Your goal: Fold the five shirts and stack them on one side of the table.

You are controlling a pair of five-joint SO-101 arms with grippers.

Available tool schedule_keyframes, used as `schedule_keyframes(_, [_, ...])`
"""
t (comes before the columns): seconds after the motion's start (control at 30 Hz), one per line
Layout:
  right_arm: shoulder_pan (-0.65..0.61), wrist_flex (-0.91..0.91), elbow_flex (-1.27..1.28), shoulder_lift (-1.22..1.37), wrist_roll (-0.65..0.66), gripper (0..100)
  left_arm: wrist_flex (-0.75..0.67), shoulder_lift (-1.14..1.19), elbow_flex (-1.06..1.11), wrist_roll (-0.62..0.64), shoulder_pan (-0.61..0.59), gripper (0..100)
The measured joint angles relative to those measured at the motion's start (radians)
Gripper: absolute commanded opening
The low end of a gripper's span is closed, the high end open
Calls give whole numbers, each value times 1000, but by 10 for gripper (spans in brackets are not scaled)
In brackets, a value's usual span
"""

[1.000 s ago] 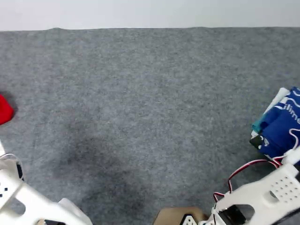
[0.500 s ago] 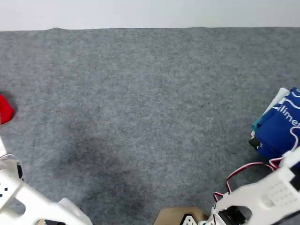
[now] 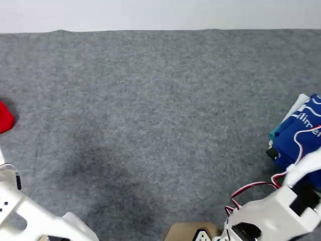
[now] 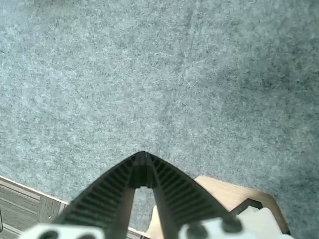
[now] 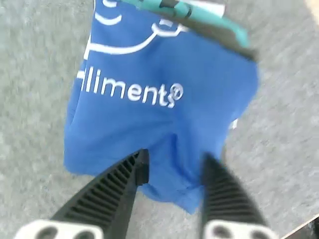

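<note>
We see right claw (image 5: 174, 160) open, backing off blue shirt (image 5: 164, 84) at surface (image 3: 150, 100) right edge, release looks done; left claw (image 4: 145, 160) closed, empty.

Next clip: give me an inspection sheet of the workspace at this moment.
Surface: grey felt cloth covering the table.
Job's things: blue shirt tops a stack at the table's right edge, teal and white layers beneath; red cloth, likely a shirt, at the left edge.
Clutter: nothing seen.
Grippers: left gripper shut, over the felt; right gripper open, above the blue shirt's edge.
Cables: red and white wires looped along the right arm.
Surroundings: pale wall behind the table; tan board at the near edge.
</note>
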Motion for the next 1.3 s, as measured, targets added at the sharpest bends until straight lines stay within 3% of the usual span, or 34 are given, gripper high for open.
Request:
schedule_keyframes(0.43, [-37, 2, 471, 0, -9, 9, 0, 0, -5, 0, 0, 5])
schedule_keyframes(0.6, [-89, 2, 479, -5, -9, 9, 0, 0, -5, 0, 0, 5])
schedule_keyframes(1.03, [-103, 2, 402, -316, -9, 9, 0, 0, -6, 0, 0, 5])
schedule_keyframes(1.3, [-5, -49, 402, -224, -9, 9, 0, 0, -6, 0, 0, 5])
